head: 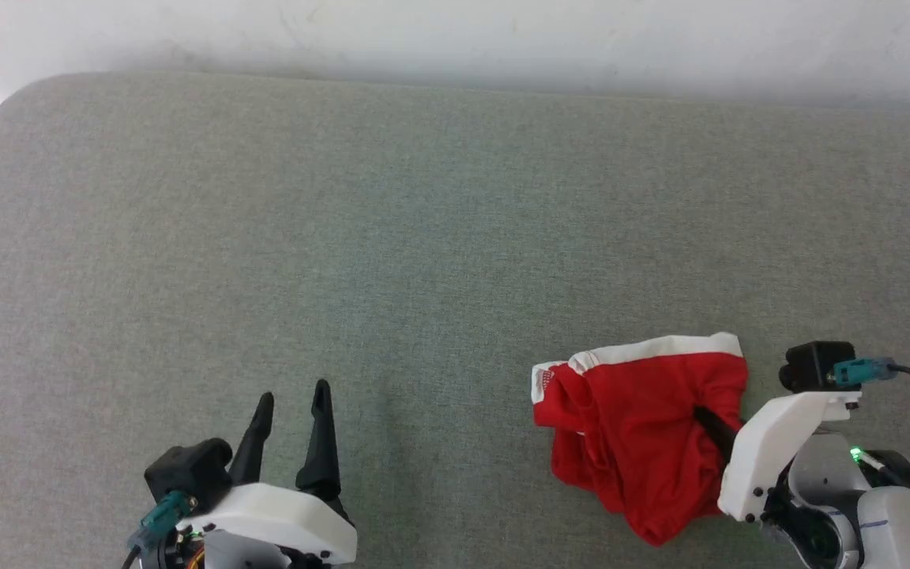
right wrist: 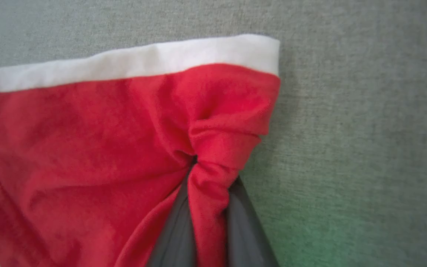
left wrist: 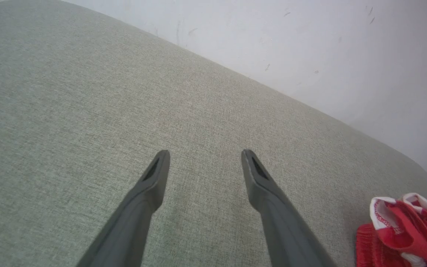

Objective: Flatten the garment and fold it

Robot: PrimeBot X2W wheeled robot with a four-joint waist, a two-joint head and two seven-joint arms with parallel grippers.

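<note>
red garment (right wrist: 87, 141) apparently in right pincer (right wrist: 203, 178)

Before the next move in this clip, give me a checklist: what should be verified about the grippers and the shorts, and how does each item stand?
1. Grip: right gripper shut on a fold of the shorts: ok.
2. Layers: the pinch takes one layer only: cannot tell, cloth wraps the fingertips.
3. Free arm: left gripper open: ok.
4. Spacing: left gripper apart from the shorts, over the cushion: ok.
5. Flatness: shorts lying flat: not ok, bunched and creased.
</note>
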